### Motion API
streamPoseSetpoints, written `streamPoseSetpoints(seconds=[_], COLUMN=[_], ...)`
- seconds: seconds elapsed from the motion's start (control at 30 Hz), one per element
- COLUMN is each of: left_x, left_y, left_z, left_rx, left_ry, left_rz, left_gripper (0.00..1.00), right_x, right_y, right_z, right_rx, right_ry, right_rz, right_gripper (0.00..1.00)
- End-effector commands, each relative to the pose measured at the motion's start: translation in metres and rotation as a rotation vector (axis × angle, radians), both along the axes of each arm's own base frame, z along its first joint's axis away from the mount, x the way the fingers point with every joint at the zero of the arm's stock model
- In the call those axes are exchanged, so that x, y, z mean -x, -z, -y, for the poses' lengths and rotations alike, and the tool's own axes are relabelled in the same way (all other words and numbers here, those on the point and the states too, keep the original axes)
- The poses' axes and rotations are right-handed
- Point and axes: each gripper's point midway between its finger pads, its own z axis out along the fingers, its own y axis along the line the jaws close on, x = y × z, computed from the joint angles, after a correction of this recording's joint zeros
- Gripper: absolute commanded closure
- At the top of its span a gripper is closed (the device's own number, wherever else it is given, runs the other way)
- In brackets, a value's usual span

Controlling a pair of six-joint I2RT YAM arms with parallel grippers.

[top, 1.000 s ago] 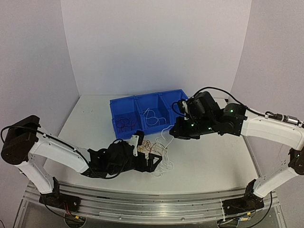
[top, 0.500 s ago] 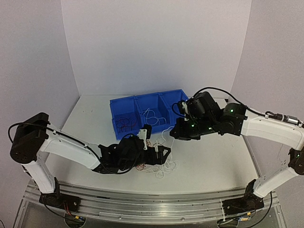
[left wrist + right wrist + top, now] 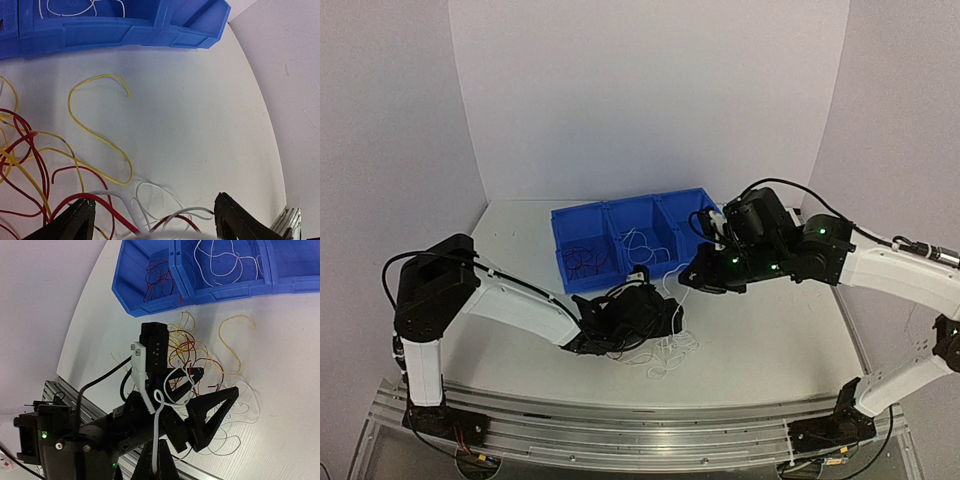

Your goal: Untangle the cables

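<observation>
A tangle of thin cables, white, dark red and yellow [image 3: 660, 340], lies on the table in front of the blue bin [image 3: 672, 203]. My left gripper [image 3: 660, 315] is low over the tangle, open and empty. In the left wrist view its fingers [image 3: 75, 222] straddle white and red strands [image 3: 165, 215], with a yellow loop [image 3: 95, 135] ahead. My right gripper [image 3: 158, 467] is shut on a white cable [image 3: 158, 420], which it holds up above the left gripper [image 3: 219, 380]. In the top view the right gripper [image 3: 688, 280] hangs by the bin's front.
The blue bin [image 3: 200, 290] has three compartments: dark red cables [image 3: 157, 277] in the left one, white cables [image 3: 225, 260] in the middle one. The table's near edge with metal rails [image 3: 640, 430] lies close in front of the tangle.
My left arm has swung right and stretched out, carrying its gripper over the tangle. My right gripper has shifted slightly, still holding the white cable.
</observation>
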Motion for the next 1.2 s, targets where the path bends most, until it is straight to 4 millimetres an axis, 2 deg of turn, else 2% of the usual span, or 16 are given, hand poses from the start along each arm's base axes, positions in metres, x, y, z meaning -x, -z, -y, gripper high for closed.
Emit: streamPoseSetpoints(seconds=[0.0,0.1,0.2,0.23,0.3,0.33,0.4,0.47,0.6,0.73,0.87,1.03,1.1,1.17], left_x=[-0.013,-0.018,-0.023,-0.024,-0.026,-0.027,-0.026,-0.025,-0.019,-0.004,0.016,0.03,0.033,0.032], left_y=[0.013,0.021,0.024,0.022,0.015,0.01,-0.001,-0.006,-0.011,-0.021,-0.029,-0.037,-0.04,-0.043], left_z=[-0.004,-0.008,-0.015,-0.018,-0.027,-0.033,-0.05,-0.075,-0.15,-0.231,-0.296,-0.335,-0.342,-0.337], left_rx=[-0.028,-0.029,-0.036,-0.038,-0.048,-0.053,-0.069,-0.099,-0.185,-0.273,-0.309,-0.225,-0.197,-0.168], left_ry=[-0.092,-0.111,-0.133,-0.14,-0.158,-0.174,-0.208,-0.261,-0.43,-0.598,-0.747,-0.81,-0.813,-0.773], left_rz=[-0.023,-0.034,-0.03,-0.024,-0.01,0.001,0.023,0.024,0.006,-0.01,-0.033,-0.044,-0.039,-0.029], left_gripper=[0.21,0.3,0.48,0.61,0.92,0.99,1.0,1.0,1.0,1.0,1.0,1.0,1.0,1.0], right_x=[0.01,0.012,0.011,0.01,0.007,0.004,-0.002,-0.012,-0.03,-0.045,-0.05,-0.055,-0.06,-0.067], right_y=[-0.028,-0.033,-0.034,-0.034,-0.037,-0.038,-0.042,-0.05,-0.072,-0.101,-0.126,-0.146,-0.145,-0.139], right_z=[0.003,0.008,0.016,0.019,0.028,0.034,0.051,0.077,0.144,0.22,0.274,0.326,0.338,0.343], right_rx=[-0.083,-0.093,-0.087,-0.08,-0.062,-0.043,0.014,0.085,0.302,0.525,0.713,0.886,0.874,0.851], right_ry=[-0.018,-0.01,0.012,0.022,0.043,0.057,0.095,0.169,0.319,0.506,0.648,0.781,0.797,0.794], right_rz=[0.018,0.033,0.053,0.065,0.101,0.124,0.179,0.244,0.398,0.51,0.587,0.579,0.543,0.507], right_gripper=[1.0,1.0,1.0,1.0,1.0,1.0,1.0,1.0,1.0,1.0,1.0,1.0,1.0,1.0])
